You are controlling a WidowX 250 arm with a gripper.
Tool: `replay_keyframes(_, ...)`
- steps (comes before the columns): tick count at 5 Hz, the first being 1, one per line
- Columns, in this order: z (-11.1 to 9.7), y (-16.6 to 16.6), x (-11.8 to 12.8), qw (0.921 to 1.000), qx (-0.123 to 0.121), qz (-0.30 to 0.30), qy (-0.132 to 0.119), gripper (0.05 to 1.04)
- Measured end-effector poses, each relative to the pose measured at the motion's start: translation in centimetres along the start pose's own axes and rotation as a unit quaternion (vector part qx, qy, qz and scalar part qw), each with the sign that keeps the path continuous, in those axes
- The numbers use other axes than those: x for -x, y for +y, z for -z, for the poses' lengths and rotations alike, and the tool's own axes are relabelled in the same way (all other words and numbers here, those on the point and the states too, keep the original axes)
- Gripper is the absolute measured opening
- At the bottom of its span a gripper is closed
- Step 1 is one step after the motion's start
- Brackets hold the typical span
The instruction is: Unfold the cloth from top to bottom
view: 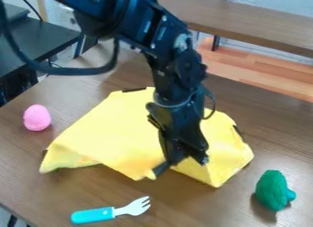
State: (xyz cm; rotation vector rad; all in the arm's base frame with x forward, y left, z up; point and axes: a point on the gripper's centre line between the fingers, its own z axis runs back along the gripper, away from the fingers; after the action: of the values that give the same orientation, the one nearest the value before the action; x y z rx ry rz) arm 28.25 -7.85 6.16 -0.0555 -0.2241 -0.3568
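The black gripper (pixel 163 168) hangs over the front middle of the yellow cloth (pixel 116 134), its tip low against the cloth's front edge. Spread over the middle of the table, the cloth is partly folded, with a bunched front corner just left of the gripper tip. A flap lies to the right, and the left front corner shows a greenish edge. The arm hides part of the cloth's middle. Whether the cloth is gripped cannot be made out.
On the brown table (pixel 202 205), a pink egg-shaped object (pixel 37 117) lies left of the cloth. A fork with a blue handle (pixel 93 215) is in front, and a green toy (pixel 272 190) sits at the right. A dark surface (pixel 40 43) stands behind at left.
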Motion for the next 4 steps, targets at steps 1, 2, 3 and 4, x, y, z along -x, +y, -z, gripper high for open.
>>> replay_keyframes(1,-0.3,-1.0,-0.5,0.9995,0.024,-0.007,0.018,0.050)
replay_keyframes(2,0.0,-1.8,-0.4,0.9977,0.051,-0.012,0.043,0.071)
replay_keyframes(3,-0.2,-2.0,-0.2,0.9962,0.069,-0.004,0.053,0.220)
replay_keyframes(4,-0.3,0.0,-0.3,0.9964,0.067,-0.028,0.043,0.481)
